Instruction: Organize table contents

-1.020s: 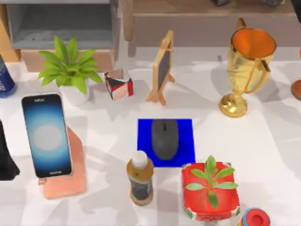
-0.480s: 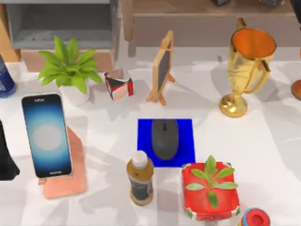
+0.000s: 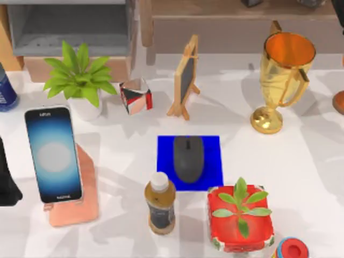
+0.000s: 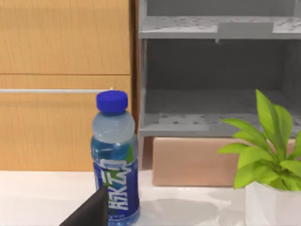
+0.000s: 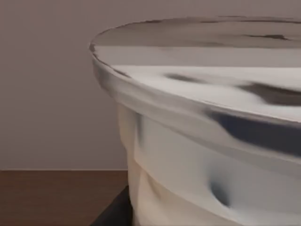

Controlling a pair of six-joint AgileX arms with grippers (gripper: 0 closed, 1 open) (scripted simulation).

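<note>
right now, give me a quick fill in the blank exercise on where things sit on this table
1. The computer mouse lies on a ____ square mat.
2. The smartphone leans on a ____ stand.
3. The brown bottle by the mat's corner has a ____ cap.
4. The gold trophy stands at the table's ____ side in the top view.

Missing words: blue; pink; white; right

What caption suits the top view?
Mouse on blue mat, phone propped on pink stand.
</note>
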